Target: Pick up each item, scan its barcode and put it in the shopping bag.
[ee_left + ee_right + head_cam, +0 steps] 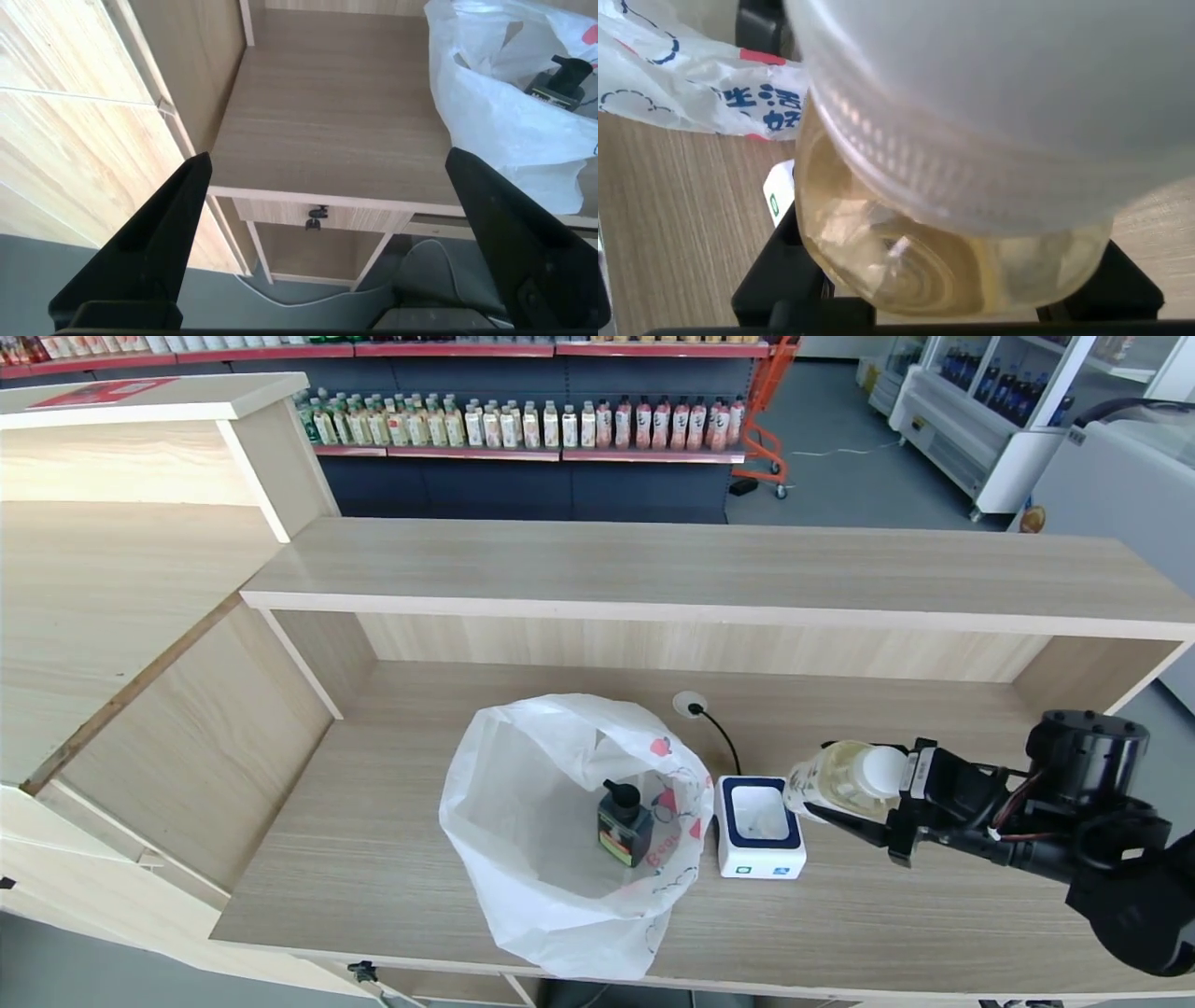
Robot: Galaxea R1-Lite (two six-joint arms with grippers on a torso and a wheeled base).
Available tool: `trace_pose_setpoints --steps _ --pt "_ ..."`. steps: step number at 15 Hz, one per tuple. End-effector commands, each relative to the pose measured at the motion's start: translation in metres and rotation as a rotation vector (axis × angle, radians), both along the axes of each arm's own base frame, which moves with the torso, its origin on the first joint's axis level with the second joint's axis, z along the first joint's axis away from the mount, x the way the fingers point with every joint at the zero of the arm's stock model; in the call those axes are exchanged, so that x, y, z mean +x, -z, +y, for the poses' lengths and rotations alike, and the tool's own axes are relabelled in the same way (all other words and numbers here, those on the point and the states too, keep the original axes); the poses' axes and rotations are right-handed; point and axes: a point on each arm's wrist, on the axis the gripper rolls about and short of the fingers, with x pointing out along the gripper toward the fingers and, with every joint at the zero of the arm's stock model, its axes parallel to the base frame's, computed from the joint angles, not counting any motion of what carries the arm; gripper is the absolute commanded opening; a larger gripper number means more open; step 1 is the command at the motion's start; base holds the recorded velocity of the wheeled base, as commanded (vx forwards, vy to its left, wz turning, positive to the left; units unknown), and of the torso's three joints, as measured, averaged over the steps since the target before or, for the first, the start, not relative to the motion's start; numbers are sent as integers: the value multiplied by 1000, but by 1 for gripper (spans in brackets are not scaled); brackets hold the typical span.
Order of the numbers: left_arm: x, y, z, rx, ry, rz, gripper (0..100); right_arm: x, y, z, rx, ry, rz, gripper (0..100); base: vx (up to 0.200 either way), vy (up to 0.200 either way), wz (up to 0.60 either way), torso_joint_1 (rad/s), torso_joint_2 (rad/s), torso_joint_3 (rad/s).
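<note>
Okay, we have the right gripper (840, 795) clamped on the drink bottle (845, 777). The bottle is held on its side in the air, white cap (882, 770) toward the wrist and base toward the scanner (758, 814). The base end sits just over the scanner's right edge, so we read this as the scan step: label presented low over the window.

The shopping bag (532, 821) stands open on the counter (355, 868), just beside the scanner's left side, mouth up. That gives a short hop from scan to drop. A dark pump bottle (624, 821) stands upright inside it, so we judge one item done.

The left gripper (329, 168) has its fingers spread wide and holds nothing. It hangs past the counter's near edge, left of the bag and well apart from it. We'd call that parked out of the way.

Hard to make out:
- We can't tell whether the barcode faces the window. In the right wrist view the cap and pale liquid crowd the lens, and no barcode shows.
- In the head view the bottle hides the right gripper's upper finger.
- We can't tell whether the scanner is reading.
- The bag's folds blur the pump bottle's lower part.
</note>
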Motion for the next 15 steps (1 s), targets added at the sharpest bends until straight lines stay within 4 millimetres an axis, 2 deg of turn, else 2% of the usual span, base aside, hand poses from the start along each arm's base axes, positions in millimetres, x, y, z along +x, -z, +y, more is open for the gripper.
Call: trace_pose_setpoints --steps 1,9,15 --pt "0 0 0 -1 -1 0 100 8 19 2 -2 -13 55 0 0 0 0 0 0 0" --pt "0 0 0 -1 -1 0 100 44 32 18 3 -74 28 0 0 0 0 0 0 0" --pt "0 0 0 -1 -1 0 100 60 35 37 -2 -127 -11 0 0 0 0 0 0 0"
